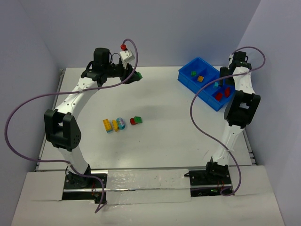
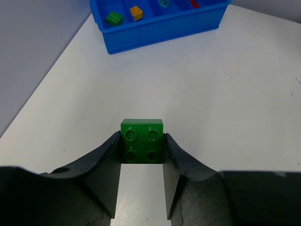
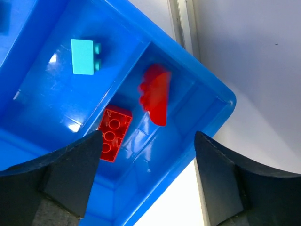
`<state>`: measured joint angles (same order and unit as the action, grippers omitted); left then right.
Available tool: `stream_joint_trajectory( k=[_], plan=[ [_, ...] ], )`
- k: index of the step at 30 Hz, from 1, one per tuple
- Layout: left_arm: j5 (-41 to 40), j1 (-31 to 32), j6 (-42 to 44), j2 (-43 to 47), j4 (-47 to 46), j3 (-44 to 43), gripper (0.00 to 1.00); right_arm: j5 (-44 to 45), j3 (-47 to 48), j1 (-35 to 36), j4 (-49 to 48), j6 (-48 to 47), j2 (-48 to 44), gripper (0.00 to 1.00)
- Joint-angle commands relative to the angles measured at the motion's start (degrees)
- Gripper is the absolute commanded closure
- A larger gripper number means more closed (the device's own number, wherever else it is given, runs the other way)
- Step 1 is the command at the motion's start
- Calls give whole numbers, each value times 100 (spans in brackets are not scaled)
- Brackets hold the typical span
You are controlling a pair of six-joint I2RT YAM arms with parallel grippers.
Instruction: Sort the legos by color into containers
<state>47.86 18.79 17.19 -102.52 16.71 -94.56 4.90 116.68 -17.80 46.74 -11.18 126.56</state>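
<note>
My left gripper [image 1: 135,76] is shut on a green lego [image 2: 142,141] and holds it above the far left of the table; in the left wrist view the brick sits studs-up between both fingers. The blue bin [image 1: 187,77] stands at the far right. My right gripper [image 3: 148,174] is open and empty, hovering over the bin's end compartment. There a red brick [image 3: 113,133] lies beside a blurred red piece [image 3: 155,94]. A light blue brick [image 3: 84,56] lies in the neighbouring compartment. A green brick [image 2: 114,18] and an orange one [image 2: 136,12] lie in further compartments.
Three small stacks lie mid-table: a yellow and orange one [image 1: 107,125], a light blue one [image 1: 120,123], a green and red one [image 1: 136,120]. The bin's rim [image 3: 221,96] sits close to the table's right edge rail. Grey walls enclose the table.
</note>
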Motion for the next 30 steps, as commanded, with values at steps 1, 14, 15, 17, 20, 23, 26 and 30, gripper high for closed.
stream_joint_trajectory(
  k=[1,14,15,17,20,23,26,30],
  plan=[
    [136,37,18,-22,-19,-247,97,-265,295,14,8,28,-228,13],
    [630,195,362,768,-1407,1203,96,-4565,-145,978,-358,916,-2029,10],
    [571,225,465,841,-1473,1312,96,-4647,-218,1111,-431,1127,-2081,10],
    [488,310,776,937,-1495,1430,95,-5085,-470,1428,-726,1576,-2192,11],
    [330,484,1273,1074,-1450,1587,95,-5467,-642,1913,-1108,2136,-2235,11],
    [129,643,1636,1250,-1494,1755,95,-5823,-594,2402,-1228,2416,-2049,12],
    [-133,804,1746,1414,-1690,1961,95,-6171,-596,2656,-1356,2651,-1888,13],
    [-400,943,1880,1437,-1753,1968,95,-6476,-619,2925,-1323,2548,-1831,13]
  ],
)
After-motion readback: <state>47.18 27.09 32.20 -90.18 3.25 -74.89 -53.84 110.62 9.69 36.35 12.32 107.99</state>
